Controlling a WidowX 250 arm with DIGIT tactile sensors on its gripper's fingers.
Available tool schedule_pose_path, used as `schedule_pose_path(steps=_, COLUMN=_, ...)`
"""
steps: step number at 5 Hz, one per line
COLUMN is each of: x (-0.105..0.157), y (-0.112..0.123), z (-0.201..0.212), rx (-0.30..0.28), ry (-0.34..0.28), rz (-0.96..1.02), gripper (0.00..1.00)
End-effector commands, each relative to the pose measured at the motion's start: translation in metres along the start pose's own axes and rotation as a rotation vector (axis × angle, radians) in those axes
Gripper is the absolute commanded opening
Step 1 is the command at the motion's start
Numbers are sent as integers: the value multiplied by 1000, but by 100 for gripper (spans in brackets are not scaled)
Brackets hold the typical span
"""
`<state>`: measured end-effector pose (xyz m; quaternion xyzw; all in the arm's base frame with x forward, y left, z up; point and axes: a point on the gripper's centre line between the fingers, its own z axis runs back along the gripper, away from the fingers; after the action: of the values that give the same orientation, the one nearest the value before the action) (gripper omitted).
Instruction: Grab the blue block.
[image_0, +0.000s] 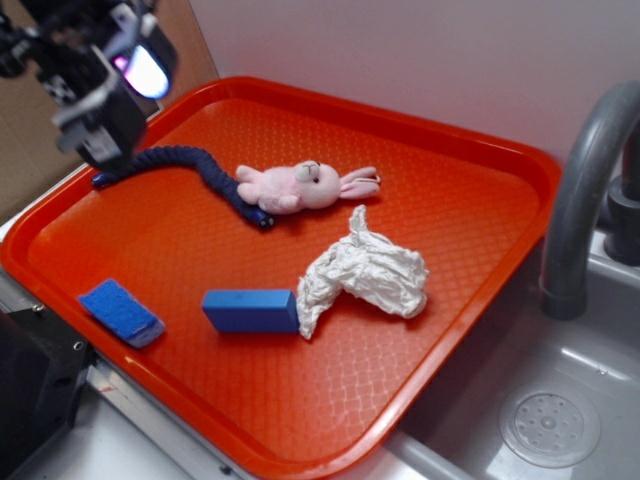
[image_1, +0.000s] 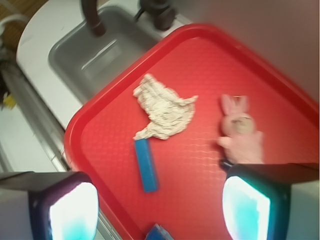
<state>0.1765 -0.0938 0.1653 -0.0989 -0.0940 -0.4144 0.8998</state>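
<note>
Blue block (image_0: 250, 310) lies near the orange tray's (image_0: 470, 330) front edge, touching the crumpled white cloth (image_0: 365, 275). Raised over the far-left corner, above the navy rope (image_0: 190, 165), the gripper (image_0: 100, 140) hangs, fingers (image_1: 70, 207) apart and empty.

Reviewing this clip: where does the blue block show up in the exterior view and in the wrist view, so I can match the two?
Exterior: the blue block lies low and left of centre on the orange tray, one end touching the crumpled white cloth.
Wrist: it sits below centre, running lengthwise up the picture, its upper end just under the cloth.
Shared landmark: the cloth, with the pink bunny beyond it.
</note>
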Motion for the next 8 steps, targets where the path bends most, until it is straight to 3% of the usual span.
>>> schedule_pose_path(steps=1, x=3, y=-24, z=-44, rx=15, ry=84, rz=-103, gripper=100)
schedule_pose_path(steps=2, x=-2, y=-22, z=-69, rx=63, ry=166, rz=-97, gripper=100)
schedule_pose_path(steps=6, x=-17, y=-26, z=-142, rx=119, ry=362, rz=-138, gripper=100)
schedule_pose_path(steps=7, x=-17, y=-27, z=-141, rx=137, ry=370, rz=-129, gripper=0)
schedule_pose_path(steps=8, x=-15, y=-25, z=-132, rx=137, ry=346, rz=-113, gripper=0)
